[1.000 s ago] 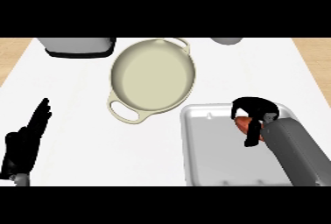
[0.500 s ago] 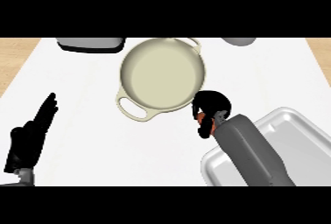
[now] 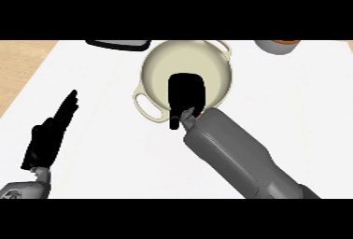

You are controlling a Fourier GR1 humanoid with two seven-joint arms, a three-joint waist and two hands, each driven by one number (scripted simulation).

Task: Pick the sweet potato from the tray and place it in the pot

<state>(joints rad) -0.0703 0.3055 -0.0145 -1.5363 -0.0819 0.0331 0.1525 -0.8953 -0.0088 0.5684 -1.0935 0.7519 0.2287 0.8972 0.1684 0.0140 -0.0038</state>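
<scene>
Left hand (image 3: 50,135): at left on counter (image 3: 103,154), fingers straight, holding nothing.
Pot (image 3: 155,70): cream, centre, two handles.
Right hand (image 3: 186,95): over pot, curled round sweet potato (image 3: 197,114); only an orange sliver visible.

The tabletop (image 3: 96,88) is plain white and evenly lit. A light wood-toned surface (image 3: 17,70) borders it along the left edge, widest at the upper left corner.
</scene>
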